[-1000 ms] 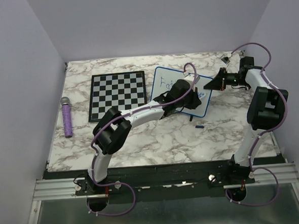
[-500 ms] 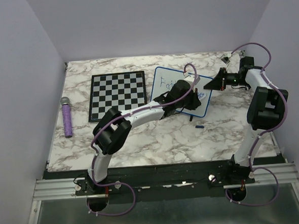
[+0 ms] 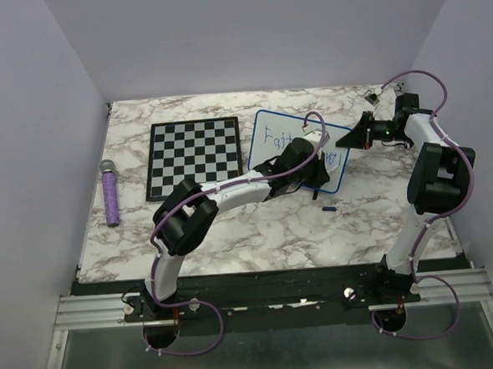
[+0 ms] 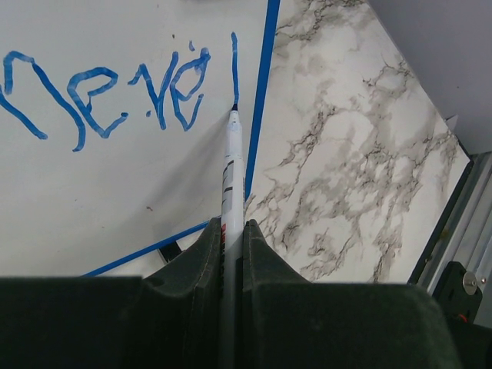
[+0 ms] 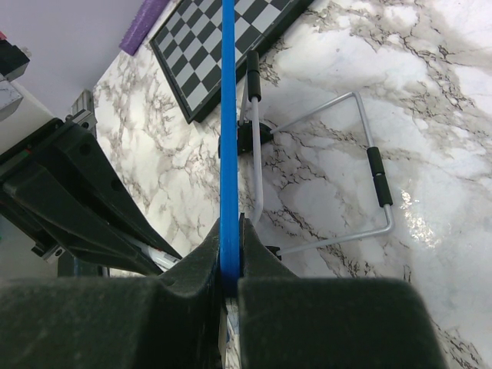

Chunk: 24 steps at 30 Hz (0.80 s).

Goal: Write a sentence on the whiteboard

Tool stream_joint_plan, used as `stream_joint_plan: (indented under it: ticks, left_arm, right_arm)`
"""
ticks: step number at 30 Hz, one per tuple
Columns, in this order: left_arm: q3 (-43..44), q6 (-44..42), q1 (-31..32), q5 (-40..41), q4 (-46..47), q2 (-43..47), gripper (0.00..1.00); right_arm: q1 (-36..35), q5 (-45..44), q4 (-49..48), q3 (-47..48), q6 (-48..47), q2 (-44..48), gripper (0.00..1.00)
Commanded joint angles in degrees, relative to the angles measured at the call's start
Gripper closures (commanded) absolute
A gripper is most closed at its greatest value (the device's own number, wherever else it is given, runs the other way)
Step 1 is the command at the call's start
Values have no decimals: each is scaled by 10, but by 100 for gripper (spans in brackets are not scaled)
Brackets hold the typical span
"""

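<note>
- On the marbled white tabletop, one blue-framed white whiteboard stands just right of one black-and-white checkered chessboard.
- Blue handwritten sentence: one line, its right part reading "neve" plus one upright stroke.
- Left gripper, arm stretched forward, clamps one white marker, tip on the board.
- Right gripper pinches the board's blue edge.
- One purple microphone lies far left.

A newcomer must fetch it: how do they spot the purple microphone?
On the white marble-patterned table, find the black-and-white checkered chessboard on the left half. Left of it, not touching, lies the purple stick-shaped microphone with a grey round head, the only purple thing lying there.
</note>
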<state>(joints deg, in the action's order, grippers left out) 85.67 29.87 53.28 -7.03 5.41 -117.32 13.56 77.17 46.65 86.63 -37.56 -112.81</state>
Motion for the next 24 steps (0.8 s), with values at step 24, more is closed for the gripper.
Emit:
stream_joint_plan:
  ticks: [24]
  left_arm:
    - [35,-8,-6,13,-36,-6,100]
  right_arm:
    - [-3,-14,4,15,-22,8,99]
